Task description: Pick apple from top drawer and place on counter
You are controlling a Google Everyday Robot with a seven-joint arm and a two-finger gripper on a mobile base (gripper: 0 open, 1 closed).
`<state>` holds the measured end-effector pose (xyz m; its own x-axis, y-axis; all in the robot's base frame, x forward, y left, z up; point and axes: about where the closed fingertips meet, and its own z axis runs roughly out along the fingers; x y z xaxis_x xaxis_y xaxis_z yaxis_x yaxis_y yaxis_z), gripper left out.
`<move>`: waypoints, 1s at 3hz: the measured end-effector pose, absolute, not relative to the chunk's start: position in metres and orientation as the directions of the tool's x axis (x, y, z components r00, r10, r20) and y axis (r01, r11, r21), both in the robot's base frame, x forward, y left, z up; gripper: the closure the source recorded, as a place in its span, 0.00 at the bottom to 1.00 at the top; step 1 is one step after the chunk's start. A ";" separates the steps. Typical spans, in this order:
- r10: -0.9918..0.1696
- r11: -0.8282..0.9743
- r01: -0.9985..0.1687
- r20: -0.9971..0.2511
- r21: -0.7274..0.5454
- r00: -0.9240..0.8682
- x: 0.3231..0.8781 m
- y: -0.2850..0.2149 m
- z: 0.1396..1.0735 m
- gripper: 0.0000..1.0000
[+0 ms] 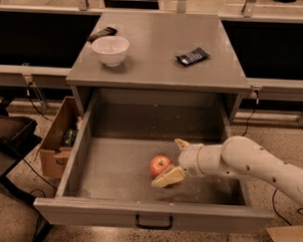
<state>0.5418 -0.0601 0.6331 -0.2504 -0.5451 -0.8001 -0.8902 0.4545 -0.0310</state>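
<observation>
Dim, warm yellowish cast overall. Light from overhead: counter point(159, 48) brightest, bowl point(110, 50) w/ soft shadow at base. Top drawer point(83, 150) interior darker, back wall shaded under counter. Gripper point(168, 162) low in drawer, fingers spread beside apple point(160, 165); pale arm point(249, 164) catches light, dark shadow beneath on drawer floor. Bg behind cabinet nearly black.

a smooth white tubular arm point(254, 164) ends in a cream end effector point(171, 162) inside the top drawer point(115, 166).
</observation>
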 end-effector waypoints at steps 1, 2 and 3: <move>-0.556 0.417 -0.908 -0.799 -0.026 -0.232 0.534 -0.045 0.619 0.26; -0.556 0.417 -0.908 -0.799 -0.026 -0.232 0.534 -0.045 0.619 0.50; -0.556 0.417 -0.908 -0.799 -0.026 -0.232 0.534 -0.045 0.619 0.73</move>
<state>0.5338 -0.0447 0.6186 -0.2319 -0.5555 -0.7985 -0.9084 0.4173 -0.0265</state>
